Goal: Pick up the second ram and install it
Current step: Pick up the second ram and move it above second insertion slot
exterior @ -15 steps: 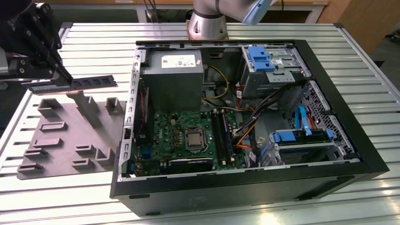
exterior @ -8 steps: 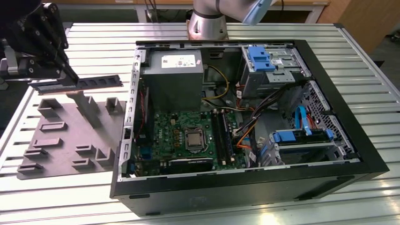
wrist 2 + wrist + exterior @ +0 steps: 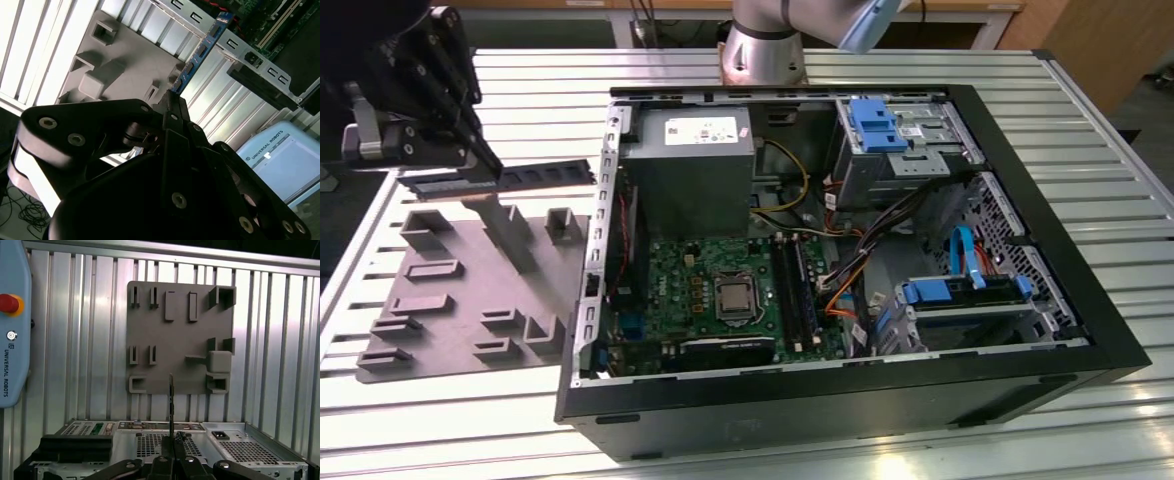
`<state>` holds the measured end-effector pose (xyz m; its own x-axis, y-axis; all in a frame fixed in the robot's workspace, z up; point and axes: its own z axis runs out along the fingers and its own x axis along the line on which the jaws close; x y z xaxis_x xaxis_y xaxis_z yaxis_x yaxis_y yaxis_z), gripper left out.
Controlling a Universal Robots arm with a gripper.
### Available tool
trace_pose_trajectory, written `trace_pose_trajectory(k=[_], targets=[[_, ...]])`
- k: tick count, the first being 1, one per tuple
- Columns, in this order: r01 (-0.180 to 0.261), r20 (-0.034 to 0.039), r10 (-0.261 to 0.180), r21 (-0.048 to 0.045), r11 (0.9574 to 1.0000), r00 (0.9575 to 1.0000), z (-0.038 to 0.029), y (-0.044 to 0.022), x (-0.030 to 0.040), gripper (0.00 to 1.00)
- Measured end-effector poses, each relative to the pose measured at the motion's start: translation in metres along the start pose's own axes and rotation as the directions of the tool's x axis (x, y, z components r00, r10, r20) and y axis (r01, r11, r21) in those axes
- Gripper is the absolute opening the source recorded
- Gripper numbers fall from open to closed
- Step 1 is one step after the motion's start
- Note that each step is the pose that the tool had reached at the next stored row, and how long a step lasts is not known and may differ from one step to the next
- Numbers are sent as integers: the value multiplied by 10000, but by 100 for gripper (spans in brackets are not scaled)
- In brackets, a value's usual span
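Second ram pinched between jaws, sticking out beyond them, above grey fixture plate

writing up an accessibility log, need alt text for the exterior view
The black gripper is shut on the second ram, holding it level above the grey fixture plate on a slatted metal table. To the exterior view's right of it lies an open computer case with its green motherboard exposed.
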<state>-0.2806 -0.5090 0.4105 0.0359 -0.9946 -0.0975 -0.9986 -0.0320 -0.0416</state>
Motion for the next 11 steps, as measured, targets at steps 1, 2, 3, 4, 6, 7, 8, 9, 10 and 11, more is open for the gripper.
trace_pose_trajectory(k=[1,2,3,4,6,7,8,9,10,11], targets=[[0,0,0,0,10000,10000,0,-12,1,12],[0,0,0,0,10000,10000,1,-24,1,12],[0,-1,0,0,10000,10000,1,-37,1,12],[0,0,0,0,10000,10000,2,-49,2,12],[0,0,0,0,10000,10000,3,-70,3,12],[0,-1,0,0,10000,10000,3,-80,3,12],[0,-1,0,-1,10000,10000,3,-90,3,12],[0,-1,0,0,10000,10000,3,-100,4,12],[0,-1,0,0,10000,10000,4,-112,4,12],[0,0,0,0,10000,10000,5,-124,4,12]])
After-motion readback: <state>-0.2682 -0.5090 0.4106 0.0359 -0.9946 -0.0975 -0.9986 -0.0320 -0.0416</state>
